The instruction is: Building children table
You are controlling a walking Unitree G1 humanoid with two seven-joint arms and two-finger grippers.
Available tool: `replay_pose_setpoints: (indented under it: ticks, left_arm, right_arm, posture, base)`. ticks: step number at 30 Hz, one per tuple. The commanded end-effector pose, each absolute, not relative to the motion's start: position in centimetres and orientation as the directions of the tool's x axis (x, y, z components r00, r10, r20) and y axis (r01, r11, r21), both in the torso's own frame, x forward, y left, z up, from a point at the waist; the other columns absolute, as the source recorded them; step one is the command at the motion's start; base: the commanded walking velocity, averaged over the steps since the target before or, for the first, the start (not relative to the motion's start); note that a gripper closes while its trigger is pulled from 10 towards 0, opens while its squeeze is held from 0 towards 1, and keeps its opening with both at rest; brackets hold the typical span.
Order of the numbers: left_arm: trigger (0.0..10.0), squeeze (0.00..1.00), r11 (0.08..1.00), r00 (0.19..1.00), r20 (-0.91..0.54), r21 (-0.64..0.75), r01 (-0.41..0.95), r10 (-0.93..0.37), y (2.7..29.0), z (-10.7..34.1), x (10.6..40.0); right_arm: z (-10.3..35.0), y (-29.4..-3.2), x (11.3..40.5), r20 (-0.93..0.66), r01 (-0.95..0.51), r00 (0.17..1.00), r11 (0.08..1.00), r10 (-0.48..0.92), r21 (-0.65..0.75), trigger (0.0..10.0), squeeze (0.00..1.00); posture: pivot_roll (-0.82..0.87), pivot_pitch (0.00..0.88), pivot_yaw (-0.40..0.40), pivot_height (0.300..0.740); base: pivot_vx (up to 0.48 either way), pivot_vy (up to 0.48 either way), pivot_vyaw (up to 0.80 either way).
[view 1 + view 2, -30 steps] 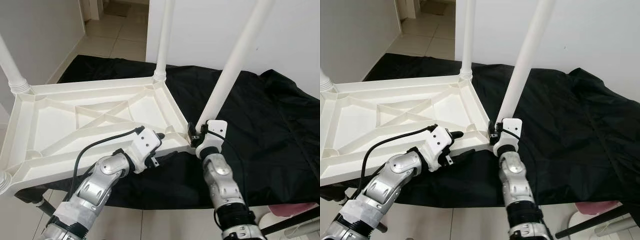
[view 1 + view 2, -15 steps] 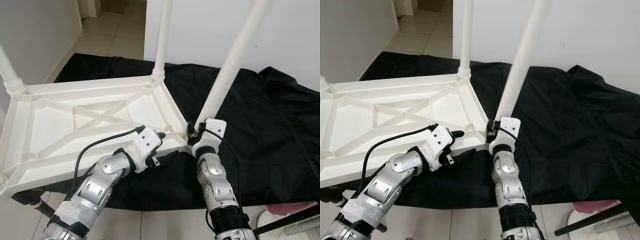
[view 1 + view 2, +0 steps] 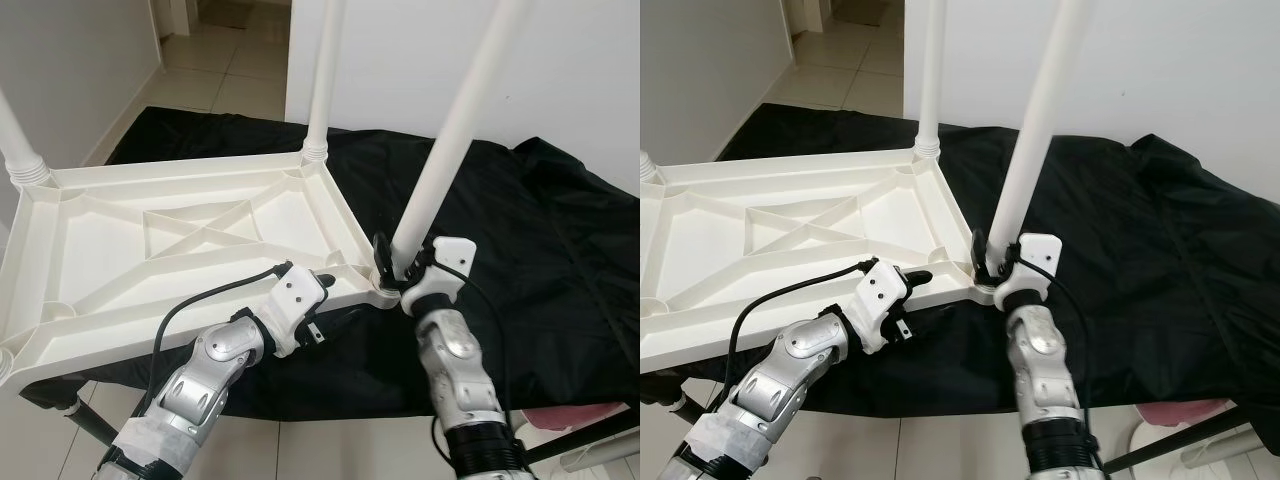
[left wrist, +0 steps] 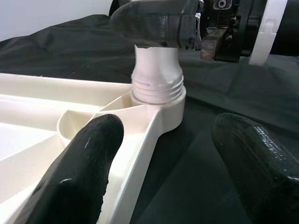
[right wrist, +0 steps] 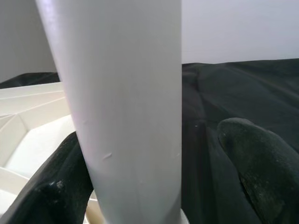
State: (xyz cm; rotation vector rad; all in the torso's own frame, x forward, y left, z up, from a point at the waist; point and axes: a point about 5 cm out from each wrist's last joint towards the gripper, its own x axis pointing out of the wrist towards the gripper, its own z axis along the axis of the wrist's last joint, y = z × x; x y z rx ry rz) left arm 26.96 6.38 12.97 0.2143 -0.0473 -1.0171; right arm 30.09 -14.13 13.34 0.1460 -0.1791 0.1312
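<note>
A white plastic children's table (image 3: 150,270) lies upside down on a black cloth (image 3: 540,250), its legs pointing up. My right gripper (image 3: 390,265) is at the base of the near right leg (image 3: 445,150). In the right wrist view the leg (image 5: 131,102) stands between the fingers (image 5: 254,163), one touching it and the other a little apart, so the gripper is open. My left gripper (image 3: 328,297) is open and straddles the table's near rim, one finger inside and one outside. The left wrist view shows the leg's threaded socket (image 4: 156,88) just ahead.
Another leg (image 3: 325,80) rises at the far corner and one (image 3: 20,140) at the left. A white wall stands behind the cloth, with a tiled hallway at the top left. A pink object (image 3: 600,415) and a black rod (image 3: 580,445) lie at the bottom right.
My right wrist has swung to the right around the leg's base. The left arm has moved a little along the rim. The camera shifted slightly.
</note>
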Motion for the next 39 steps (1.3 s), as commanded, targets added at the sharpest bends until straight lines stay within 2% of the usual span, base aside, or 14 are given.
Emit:
replay_pose_setpoints:
  ticks: [1,9,14,25,33,39]
  left_arm:
    - [10.0,0.00,0.547,0.566,-0.035,0.218,0.808,-0.824,6.3,13.4,26.9]
    - [10.0,0.00,0.580,0.597,-0.010,0.224,0.783,-0.803,6.4,13.7,27.3]
    - [10.0,0.00,0.611,0.619,0.042,0.231,0.757,-0.784,6.8,14.1,27.5]
    - [10.0,0.00,0.537,0.551,0.018,0.257,0.803,-0.834,6.7,14.9,27.1]
    - [10.0,0.00,0.489,0.503,0.018,0.261,0.832,-0.864,6.0,15.0,26.8]
    - [10.0,0.00,0.483,0.496,0.019,0.259,0.836,-0.868,5.8,15.0,26.7]
  right_arm:
    - [12.7,-14.7,29.9,0.167,-0.161,0.976,0.979,0.139,0.123,10.0,0.00]
    - [11.9,-15.6,29.8,0.153,-0.189,0.973,0.976,0.172,0.106,10.0,0.00]
    - [11.2,-15.0,29.4,0.144,-0.288,0.951,0.953,0.273,0.095,10.0,0.00]
    - [10.5,-15.7,29.5,0.130,-0.411,0.905,0.911,0.404,0.036,10.0,0.00]
    - [11.1,-16.4,31.6,0.092,-0.493,0.861,0.866,0.500,-0.089,10.0,0.00]
    - [11.7,-16.0,32.7,0.088,-0.523,0.842,0.845,0.533,-0.110,10.0,0.00]
  posture:
    - [0.01,0.000,-0.126,0.740]
    - [0.01,0.000,-0.125,0.740]
    - [0.01,0.000,-0.114,0.740]
    - [0.01,0.000,-0.097,0.740]
    - [0.00,0.000,-0.088,0.740]
    - [0.01,0.000,-0.092,0.740]
  base:
    - [0.000,0.000,0.00]
    - [0.000,0.000,0.00]
    - [0.000,0.000,0.00]
    - [0.000,0.000,0.00]
    - [0.000,0.000,0.00]
    - [0.000,0.000,0.00]
